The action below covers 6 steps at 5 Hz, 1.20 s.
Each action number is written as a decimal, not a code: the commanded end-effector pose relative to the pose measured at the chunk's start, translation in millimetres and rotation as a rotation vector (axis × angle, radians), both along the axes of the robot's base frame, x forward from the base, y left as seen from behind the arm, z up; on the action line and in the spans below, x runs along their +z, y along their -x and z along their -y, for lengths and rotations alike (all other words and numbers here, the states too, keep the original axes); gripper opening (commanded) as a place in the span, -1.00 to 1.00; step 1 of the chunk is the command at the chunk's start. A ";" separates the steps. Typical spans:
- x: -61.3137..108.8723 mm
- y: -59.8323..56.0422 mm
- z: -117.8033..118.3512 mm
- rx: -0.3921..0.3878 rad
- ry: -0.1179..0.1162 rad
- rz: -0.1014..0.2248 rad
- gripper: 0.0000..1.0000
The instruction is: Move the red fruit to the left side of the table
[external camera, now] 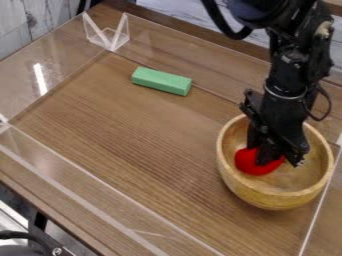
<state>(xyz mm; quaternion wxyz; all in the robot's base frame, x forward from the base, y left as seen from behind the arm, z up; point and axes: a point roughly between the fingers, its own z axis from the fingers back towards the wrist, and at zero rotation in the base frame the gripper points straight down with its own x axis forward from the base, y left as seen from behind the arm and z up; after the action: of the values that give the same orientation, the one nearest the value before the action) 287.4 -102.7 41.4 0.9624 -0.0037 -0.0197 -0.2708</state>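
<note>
The red fruit (249, 160) lies inside the wooden bowl (274, 203) at the right of the table (120, 130). My gripper (273, 158) reaches straight down into the bowl, its black fingers drawn in against the right part of the fruit and hiding that part. The fruit still rests low in the bowl, and only its left side shows. The black arm rises from the bowl toward the top right.
A flat green rectangular block (160, 80) lies at the back middle of the table. Low clear acrylic walls (54, 190) edge the tabletop, with a clear angled piece (104, 35) at the back left corner.
</note>
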 end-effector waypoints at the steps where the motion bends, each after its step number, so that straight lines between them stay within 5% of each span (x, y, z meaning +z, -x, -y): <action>1: 15.8 4.0 -3.1 -0.068 0.012 0.048 -1.00; 2: 16.9 9.4 -6.7 -0.120 0.013 0.049 1.00; 3: 27.0 6.8 -6.2 -0.079 0.003 0.058 -1.00; 5: 42.9 -1.1 -4.3 -0.008 -0.013 0.078 -1.00; 6: 31.5 1.1 2.9 -0.064 -0.006 0.081 -1.00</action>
<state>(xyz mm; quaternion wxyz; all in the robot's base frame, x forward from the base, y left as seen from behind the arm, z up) 282.5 -104.0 64.6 0.9546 0.0091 -0.0414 -0.2949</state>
